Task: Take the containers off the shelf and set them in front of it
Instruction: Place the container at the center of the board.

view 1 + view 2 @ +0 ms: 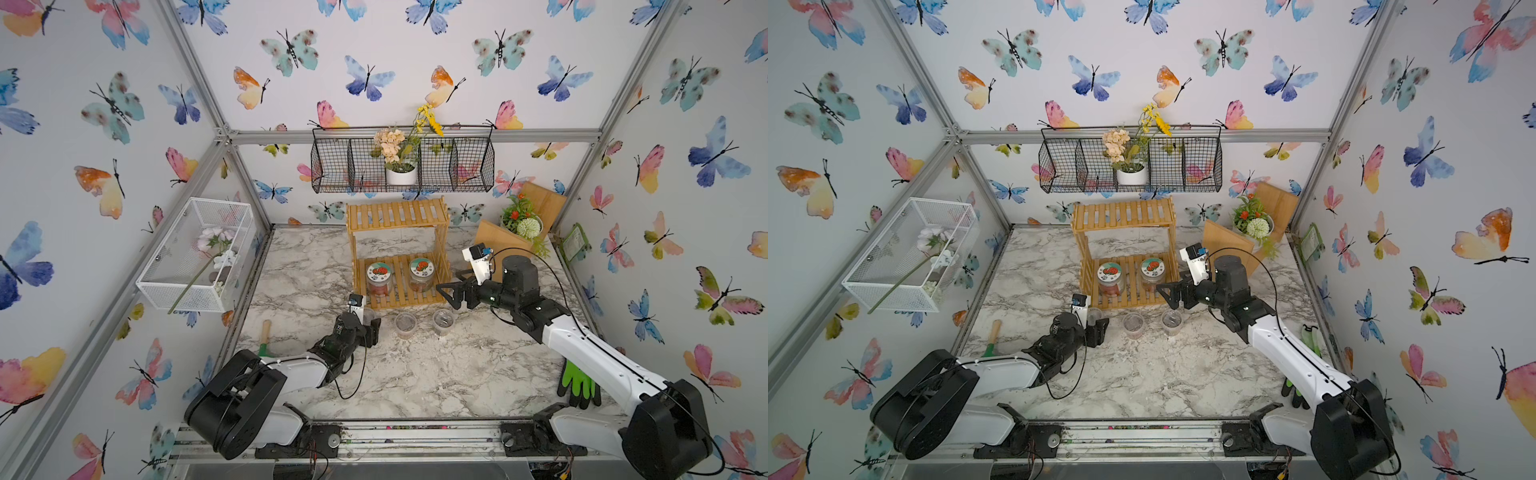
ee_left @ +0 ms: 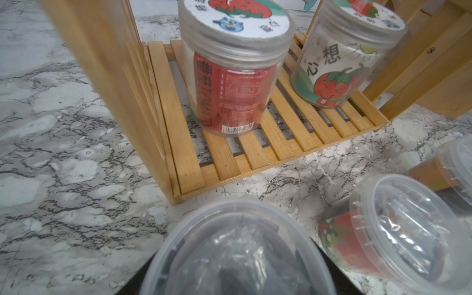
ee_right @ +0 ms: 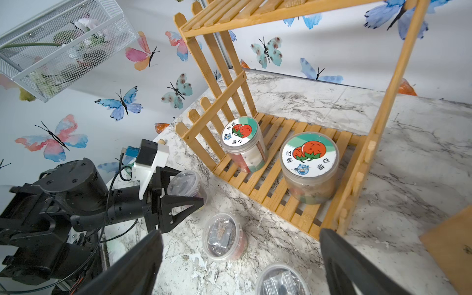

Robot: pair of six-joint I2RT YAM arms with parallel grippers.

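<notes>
Reaching for the jar (image 1: 420,274), your spread right claw (image 1: 446,296) may clip the shelf (image 1: 399,214); left claw (image 3: 189,187) clamps a cup (image 2: 237,250).

A black wire basket (image 1: 332,166) at upper centre holds a white flower pot (image 1: 401,176). A white mesh basket (image 1: 187,291) hangs at left; green gloves (image 1: 577,380) lie at lower right.

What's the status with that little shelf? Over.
Left tool closed on third cup; right tool open, empty. Two cups down; two jars on shelf. Shelf's right side frame in the way.
</notes>
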